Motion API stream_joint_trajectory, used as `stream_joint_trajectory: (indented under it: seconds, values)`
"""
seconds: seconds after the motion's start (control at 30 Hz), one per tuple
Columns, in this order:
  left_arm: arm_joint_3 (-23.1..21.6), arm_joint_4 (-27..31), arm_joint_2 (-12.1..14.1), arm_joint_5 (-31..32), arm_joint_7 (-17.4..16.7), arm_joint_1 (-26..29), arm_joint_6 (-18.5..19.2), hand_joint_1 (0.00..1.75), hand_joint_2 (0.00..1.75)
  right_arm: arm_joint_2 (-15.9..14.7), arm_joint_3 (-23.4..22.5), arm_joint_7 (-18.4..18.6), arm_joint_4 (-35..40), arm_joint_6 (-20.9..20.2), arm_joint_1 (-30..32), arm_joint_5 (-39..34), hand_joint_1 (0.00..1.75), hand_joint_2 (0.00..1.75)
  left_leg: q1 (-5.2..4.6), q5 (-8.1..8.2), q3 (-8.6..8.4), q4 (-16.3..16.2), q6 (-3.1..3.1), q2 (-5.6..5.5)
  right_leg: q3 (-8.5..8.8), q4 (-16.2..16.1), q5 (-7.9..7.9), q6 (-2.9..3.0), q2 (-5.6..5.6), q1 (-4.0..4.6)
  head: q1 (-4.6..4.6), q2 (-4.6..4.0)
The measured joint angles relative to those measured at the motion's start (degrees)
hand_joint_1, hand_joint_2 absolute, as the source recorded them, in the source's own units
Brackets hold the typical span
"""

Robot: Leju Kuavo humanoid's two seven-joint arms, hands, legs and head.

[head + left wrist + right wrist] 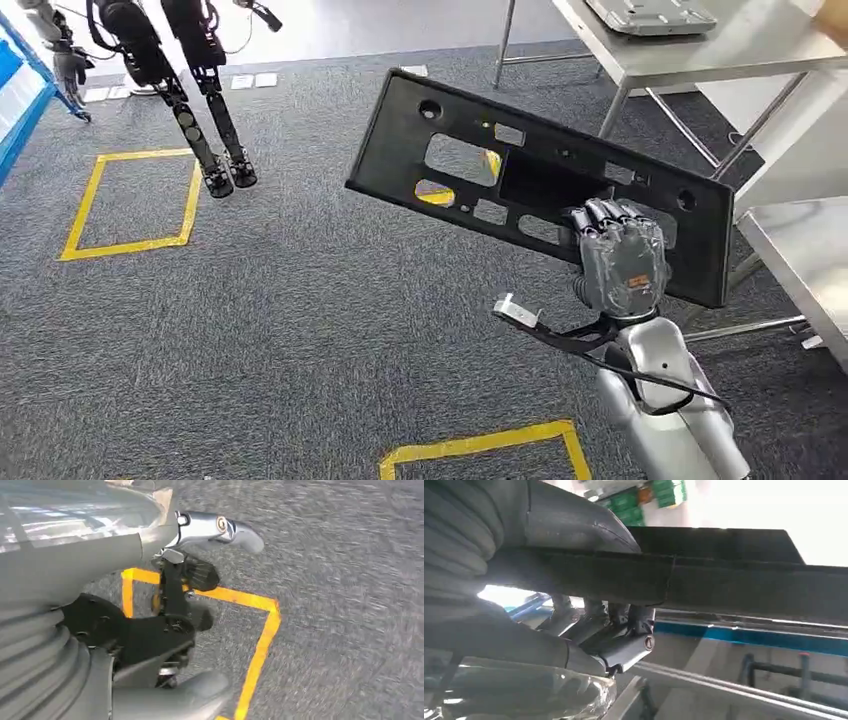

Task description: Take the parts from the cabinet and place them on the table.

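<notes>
While the right hand grips it, the panel slants lengthwise.

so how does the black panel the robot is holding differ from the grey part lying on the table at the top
The black panel is dark, long and pierced by many cutouts; the grey part is light metal, and cut off by the frame. The panel hangs tilted in the air, gripped by the right robot hand; the grey part lies flat on the table. Both look like flat sheet parts.
</notes>
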State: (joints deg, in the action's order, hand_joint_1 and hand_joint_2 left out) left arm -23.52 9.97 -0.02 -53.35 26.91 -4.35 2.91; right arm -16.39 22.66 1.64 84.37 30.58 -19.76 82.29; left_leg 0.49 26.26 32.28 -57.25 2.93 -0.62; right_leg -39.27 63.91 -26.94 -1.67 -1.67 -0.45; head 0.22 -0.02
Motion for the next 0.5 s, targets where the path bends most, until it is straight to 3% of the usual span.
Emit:
stream_joint_trajectory:
  seconds: [0.07,0.1,0.13,0.17,0.2,0.23,0.27,0.3,0.33,0.4,0.43,0.47,0.5]
  values:
    - [-0.2,0.0,0.1,0.0,-0.2,0.0,0.0,0.00,1.75,0.0,-0.3,0.3,-0.7,0.5,-0.1,0.0,1.75,1.75,-0.12,0.05,0.13,0.0,0.05,1.59,-4.32,9.0,-3.33,-0.05,0.76,-0.14,0.02,0.00]
    - [-0.2,0.0,0.1,0.0,-0.2,0.0,0.0,0.00,1.75,0.0,-0.4,0.3,-1.1,0.6,-0.1,0.1,1.75,1.75,-0.12,0.07,0.18,0.0,0.02,2.48,-5.57,11.7,-3.84,-0.46,0.84,-0.29,0.09,0.00]
    - [-0.3,0.0,0.0,0.0,-0.3,0.0,0.0,0.00,1.75,0.0,-0.4,0.3,-1.5,0.6,-0.1,0.2,1.75,1.75,-0.10,0.09,0.19,0.0,-0.02,3.28,-5.20,11.1,-3.31,-0.95,0.97,-0.43,0.02,0.00]
    - [-0.3,0.0,0.0,0.0,-0.3,-0.1,0.2,0.00,1.75,0.0,-0.5,0.4,-1.8,0.6,-0.1,0.2,1.75,1.75,-0.05,0.18,0.18,-0.1,-0.15,4.09,-3.26,7.7,-1.95,-1.61,1.31,-0.62,0.09,0.00]
    - [-0.4,0.0,0.0,0.1,-0.3,-0.3,0.3,0.00,1.75,0.0,-0.6,0.5,-2.0,0.7,-0.1,0.5,1.75,1.75,0.00,0.28,0.09,-0.1,-0.32,4.81,-0.24,2.3,-0.09,-2.28,2.10,-0.88,0.04,0.00]
    - [-0.4,0.0,0.0,0.2,-0.5,-0.4,0.4,0.00,1.75,0.0,-0.8,0.8,-2.2,0.9,-0.1,1.0,1.75,1.75,0.01,0.46,-0.06,-0.2,-0.59,5.38,2.79,-3.2,1.46,-2.77,4.13,-1.20,0.04,0.00]
    - [-0.5,0.0,0.5,0.3,-0.8,-0.6,0.5,0.00,1.75,0.0,-1.0,1.2,-2.5,1.1,-0.4,1.3,1.75,1.75,-0.58,0.75,-0.17,-0.3,-1.01,5.81,4.60,-6.5,1.81,-2.64,8.08,-1.02,0.42,0.00]
    - [-0.6,0.1,0.3,0.5,-1.0,-0.7,0.5,0.00,1.75,0.0,-1.0,1.4,-2.8,1.3,-0.7,1.6,1.75,1.75,-0.84,1.08,-0.24,-0.5,-1.51,6.51,4.82,-6.3,2.29,-1.98,7.21,-0.13,0.48,0.00]
    - [-0.7,0.1,0.4,0.6,-1.3,-0.9,0.5,0.00,1.75,0.1,-1.3,1.9,-3.2,1.6,-1.0,1.8,1.75,1.75,-1.02,1.17,-0.49,-0.5,-1.67,7.16,4.48,-6.3,2.42,-1.36,6.16,-0.42,-0.09,0.00]
    - [-0.7,0.3,0.4,0.6,-1.7,-1.4,0.5,0.00,1.75,0.1,-2.3,2.4,-4.5,1.6,-1.6,2.5,1.75,1.75,-0.74,1.39,-0.73,-0.5,-1.94,8.72,4.24,-6.2,2.49,-0.91,4.62,-0.32,-0.07,0.00]
    - [-0.7,0.5,0.4,0.7,-1.8,-1.7,0.5,0.00,1.75,0.1,-2.7,2.6,-5.0,1.5,-2.1,2.9,1.75,1.75,-0.25,1.89,-0.55,-0.8,-2.57,8.14,4.45,-6.3,2.71,-0.24,3.87,-1.36,-0.09,0.00]
    - [-0.7,0.5,0.5,0.7,-1.9,-2.0,0.5,0.00,1.75,0.3,-3.1,3.0,-5.4,1.5,-2.8,3.4,1.75,1.75,0.00,3.12,-0.20,-2.4,-2.80,4.99,4.39,-6.3,2.75,-0.05,3.17,-1.20,-0.29,0.00]
    - [-0.7,0.5,0.5,0.7,-2.1,-2.0,0.4,0.00,1.75,0.4,-3.5,3.1,-6.3,1.5,-3.8,3.8,1.75,1.75,0.12,5.38,1.36,-6.0,-2.76,2.55,4.39,-6.3,2.90,0.84,2.55,-1.10,-0.24,0.00]
